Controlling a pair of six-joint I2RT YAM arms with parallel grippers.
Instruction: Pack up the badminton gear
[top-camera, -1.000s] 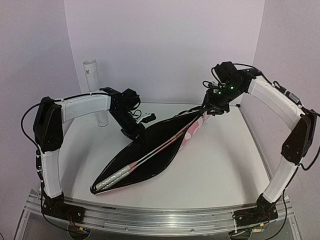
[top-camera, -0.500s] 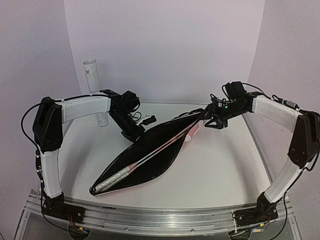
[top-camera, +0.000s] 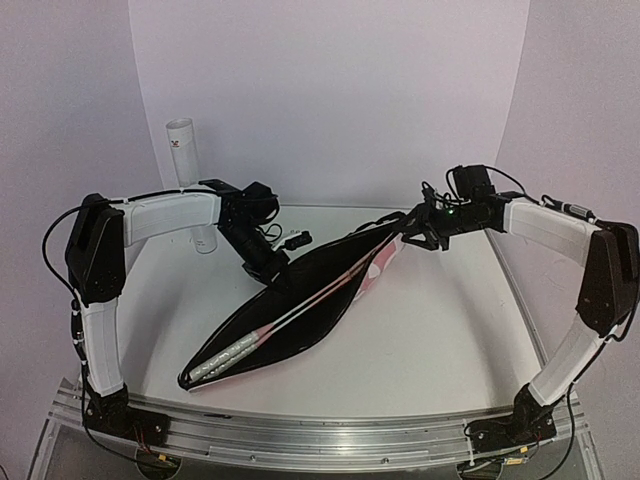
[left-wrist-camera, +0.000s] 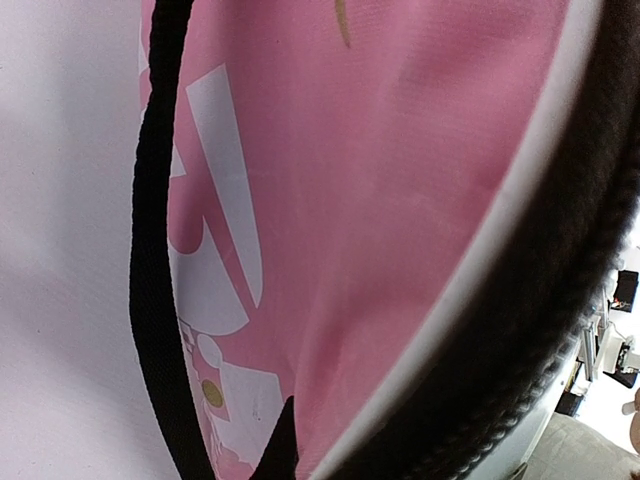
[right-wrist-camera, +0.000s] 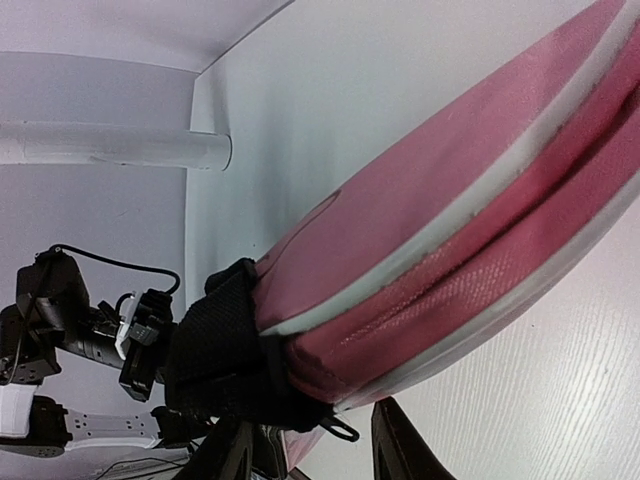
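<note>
Jaws of the left gripper are closed all the way, pinched on the far-left rim of the open bag about midway along its length. Its wrist camera is filled by the bag's pink outer cloth, pressed close.

Right gripper sits at the bag's far end. Wrist view: its two dark fingers stand partly apart, with the small black zipper pull hanging in the gap between them. Nothing is clamped there that I can see. The bag's black end patch lies just above the fingertips.

Rackets lie inside the bag on the black lining, with the white handles at the near-left end and the thin shafts running diagonally toward the far right. The heads are hidden in the far end.

Bag lies diagonally across the white table, mouth gaping, pink outside and black inside.

Writing: large white block lettering on the pink cloth, beside the black strap. It is cropped and too close to read as a word. A gold dot sits among the letters.

White tube stands upright at the far left, behind the left arm. It has a small dark mark near the top, too small to read.
</note>
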